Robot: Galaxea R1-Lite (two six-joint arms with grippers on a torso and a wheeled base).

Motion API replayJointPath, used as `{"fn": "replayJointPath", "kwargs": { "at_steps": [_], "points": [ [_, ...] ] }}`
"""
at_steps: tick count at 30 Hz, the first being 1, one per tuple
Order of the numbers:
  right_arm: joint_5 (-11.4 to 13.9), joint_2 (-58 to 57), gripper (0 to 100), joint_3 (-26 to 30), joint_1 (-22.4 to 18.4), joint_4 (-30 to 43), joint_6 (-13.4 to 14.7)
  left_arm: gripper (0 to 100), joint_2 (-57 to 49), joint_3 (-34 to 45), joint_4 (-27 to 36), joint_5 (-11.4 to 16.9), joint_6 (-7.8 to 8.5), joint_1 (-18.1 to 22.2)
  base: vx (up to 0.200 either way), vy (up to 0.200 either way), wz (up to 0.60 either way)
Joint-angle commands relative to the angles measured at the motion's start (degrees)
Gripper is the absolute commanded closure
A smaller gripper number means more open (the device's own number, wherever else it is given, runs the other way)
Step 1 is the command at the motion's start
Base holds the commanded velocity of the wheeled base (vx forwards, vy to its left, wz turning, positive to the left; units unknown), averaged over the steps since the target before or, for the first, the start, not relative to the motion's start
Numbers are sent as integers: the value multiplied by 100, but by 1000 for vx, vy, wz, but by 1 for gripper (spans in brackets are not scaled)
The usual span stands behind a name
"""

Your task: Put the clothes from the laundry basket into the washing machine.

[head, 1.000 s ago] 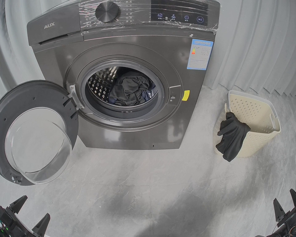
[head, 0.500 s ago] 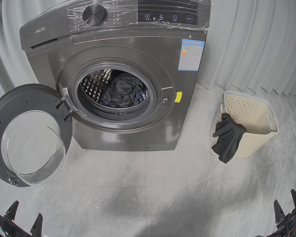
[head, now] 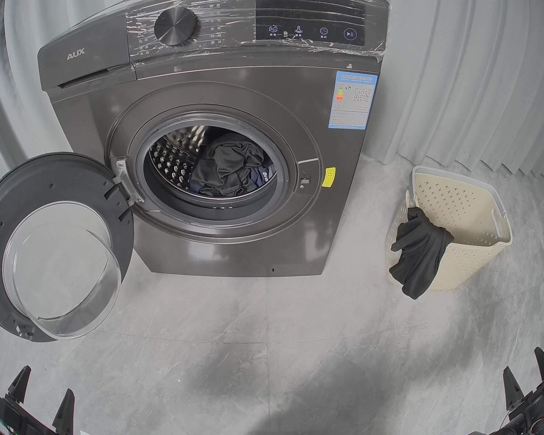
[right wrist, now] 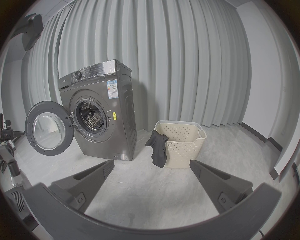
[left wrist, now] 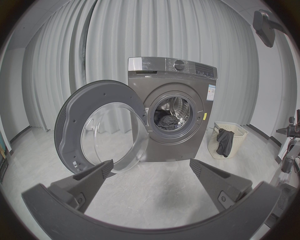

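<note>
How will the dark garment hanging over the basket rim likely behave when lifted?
Probably floppy: the garment droops in folds over the basket rim. Likely light, though its hanging end may trail. The perforated basket looks light too and might tip if cloth snags.

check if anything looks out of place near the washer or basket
One dark garment hangs over the rim of the laundry basket, draped down its outer wall rather than lying inside. Plastic film is wrapped over the washing machine's control panel. Nothing else stands out.
</note>
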State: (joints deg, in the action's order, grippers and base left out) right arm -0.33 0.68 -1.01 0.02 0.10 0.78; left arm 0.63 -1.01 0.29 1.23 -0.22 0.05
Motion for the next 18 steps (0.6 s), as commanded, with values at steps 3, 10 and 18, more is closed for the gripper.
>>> {"fn": "replayJointPath", "kwargs": {
  "at_steps": [3,10,18],
  "points": [
    [-2,-16,0,101,6,-1,1,0,-28,101,-3,0,4,4,0,-200,0],
    [-2,-16,0,101,6,-1,1,0,-37,101,-12,0,40,-5,0,-200,0],
    [-2,-16,0,101,6,-1,1,0,-28,101,-12,-9,-4,-5,0,-200,0]
  ]
}}
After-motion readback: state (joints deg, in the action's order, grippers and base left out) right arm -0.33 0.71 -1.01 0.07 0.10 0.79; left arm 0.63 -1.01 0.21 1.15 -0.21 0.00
